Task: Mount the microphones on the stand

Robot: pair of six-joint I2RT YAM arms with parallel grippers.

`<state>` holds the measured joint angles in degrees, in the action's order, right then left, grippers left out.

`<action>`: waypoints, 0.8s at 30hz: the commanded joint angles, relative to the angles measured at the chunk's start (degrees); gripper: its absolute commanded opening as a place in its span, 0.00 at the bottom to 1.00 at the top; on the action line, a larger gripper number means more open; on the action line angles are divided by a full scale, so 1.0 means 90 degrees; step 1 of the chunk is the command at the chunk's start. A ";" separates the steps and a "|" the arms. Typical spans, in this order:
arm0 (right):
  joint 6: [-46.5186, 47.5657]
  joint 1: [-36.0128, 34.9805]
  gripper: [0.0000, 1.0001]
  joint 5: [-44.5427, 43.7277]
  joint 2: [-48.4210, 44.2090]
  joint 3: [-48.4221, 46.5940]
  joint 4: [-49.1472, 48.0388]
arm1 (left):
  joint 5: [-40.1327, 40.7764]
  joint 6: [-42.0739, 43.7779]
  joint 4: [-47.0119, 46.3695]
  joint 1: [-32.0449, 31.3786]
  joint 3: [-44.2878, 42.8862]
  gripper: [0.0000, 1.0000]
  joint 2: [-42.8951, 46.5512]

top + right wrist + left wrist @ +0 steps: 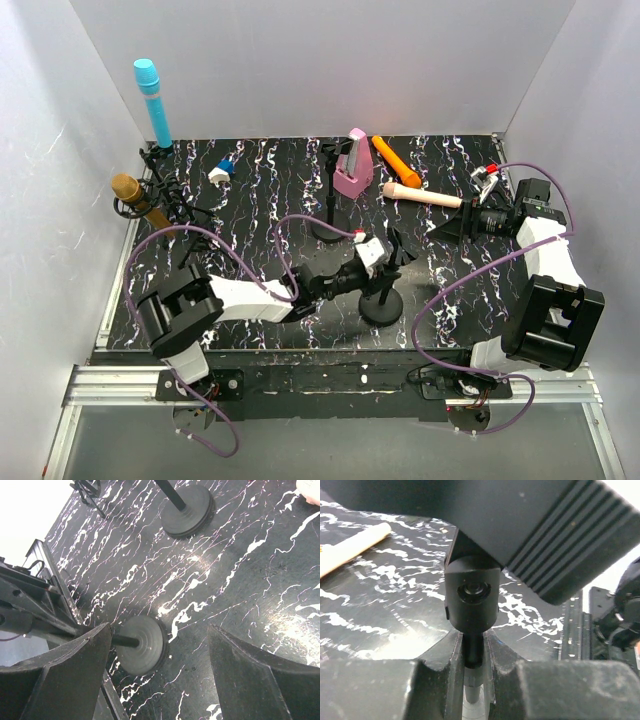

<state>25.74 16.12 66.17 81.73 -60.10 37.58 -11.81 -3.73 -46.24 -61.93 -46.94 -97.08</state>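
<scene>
The cyan-blue microphone (152, 100) stands clipped upright at the back left, and the gold microphone (135, 195) sits in a holder below it. The orange microphone (392, 160) and the pale pink-beige microphone (420, 195) lie on the table at the back right. The pink-beige one also shows in the left wrist view (350, 547). My left gripper (392, 254) is shut on the pole (472, 652) of the near round-based stand (380, 305), just under its clip head (472, 600). My right gripper (455, 225) is open and empty, close to the pink-beige microphone's handle end.
A pink pyramid metronome (352, 165) stands next to the orange microphone. A second round-based stand (328, 230) is behind the held one; both bases show in the right wrist view (142, 645) (190, 510). A small blue-and-white object (221, 170) lies at the back left. White walls enclose the table.
</scene>
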 commanded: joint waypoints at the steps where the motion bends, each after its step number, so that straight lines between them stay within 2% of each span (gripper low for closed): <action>1: 0.0099 0.0035 0.84 0.0128 -0.0068 0.0095 0.0014 | 0.2041 0.0813 0.0312 -0.0286 0.0176 0.00 0.1097; 6: 0.0090 0.0025 0.84 0.0138 -0.0029 0.0105 -0.0006 | 0.4326 0.1293 0.0236 -0.0511 0.0468 0.00 0.1489; 10: 0.0090 0.0035 0.84 0.0128 -0.0038 0.0115 -0.0016 | 0.5500 0.1595 -0.0485 -0.0511 0.0645 0.00 0.1324; 18: 0.0090 0.0035 0.84 0.0060 -0.0029 0.0164 -0.0065 | 0.5941 0.1255 -0.1424 -0.0316 0.0635 0.00 0.0572; 24: 0.0090 0.0035 0.84 0.0021 0.0030 0.0173 -0.0074 | 0.6058 0.0630 -0.1181 -0.0228 0.0820 0.02 0.0620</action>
<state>25.71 16.12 66.02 81.76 -59.02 37.52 39.64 6.07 -52.58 -64.55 -40.42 -93.91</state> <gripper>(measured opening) 0.838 0.123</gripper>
